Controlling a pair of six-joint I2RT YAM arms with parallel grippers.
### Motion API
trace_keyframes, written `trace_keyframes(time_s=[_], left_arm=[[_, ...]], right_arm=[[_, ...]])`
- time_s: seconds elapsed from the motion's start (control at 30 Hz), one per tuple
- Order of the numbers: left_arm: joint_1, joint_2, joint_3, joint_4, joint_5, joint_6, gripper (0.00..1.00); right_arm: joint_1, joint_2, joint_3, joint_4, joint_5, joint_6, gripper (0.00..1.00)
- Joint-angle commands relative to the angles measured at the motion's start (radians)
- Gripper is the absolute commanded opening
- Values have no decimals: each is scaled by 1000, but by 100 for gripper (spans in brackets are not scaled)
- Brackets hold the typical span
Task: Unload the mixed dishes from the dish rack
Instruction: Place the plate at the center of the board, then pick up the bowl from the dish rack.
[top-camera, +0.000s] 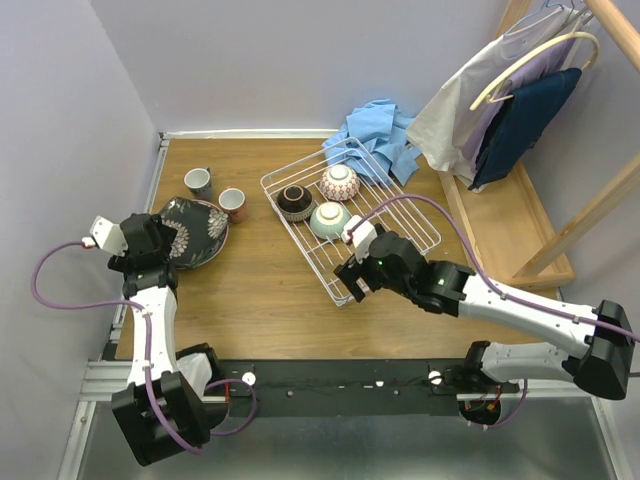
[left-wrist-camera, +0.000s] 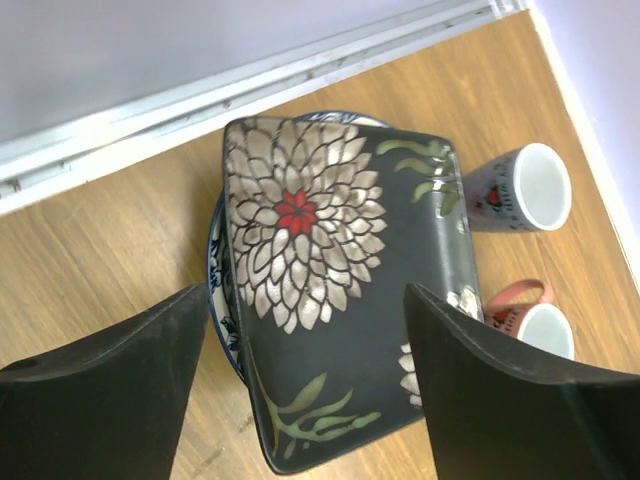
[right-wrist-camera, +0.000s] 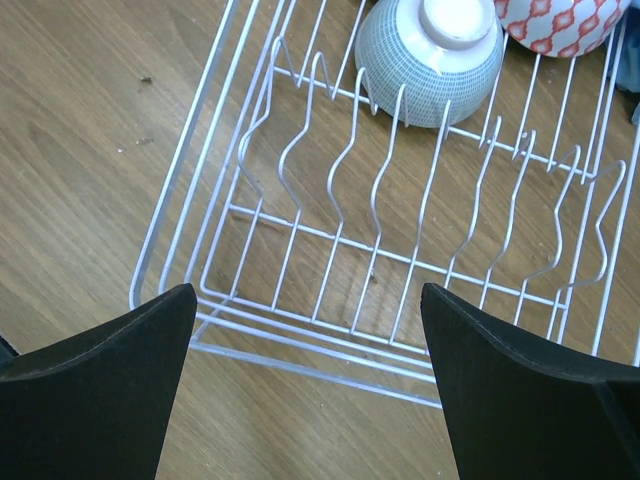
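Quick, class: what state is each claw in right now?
Left claw: open, holding nothing, above the black square plate.
Right claw: open, holding nothing, over the dish rack.

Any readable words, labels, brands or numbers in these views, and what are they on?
No text here can be read.
grey cup: dark and red marking on its side, too blurred to read.
orange-red cup: dark marking on its side, too blurred to read.
black floral plate: pattern only, no lettering.

A robot test cell — plain lilac walls (top-camera: 280, 60) box a wooden table (top-camera: 260, 300), arms (top-camera: 500, 300) bolted to a metal rail (top-camera: 100, 378).
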Motion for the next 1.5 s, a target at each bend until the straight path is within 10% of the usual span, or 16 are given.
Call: trace_keyframes(time_s=[0.0,0.67,1.47], left_arm=[[9,-58,71,-75,43,142,90],[-246,-295,157,-397,302,374,95],[-372,-394,127,-420,447,319,98]], right_arm=[[-41,55,87,-44,4,57,100],[-525,454,460,-73,-481,335,100],[-591,940,721,-61,-713,525,96]])
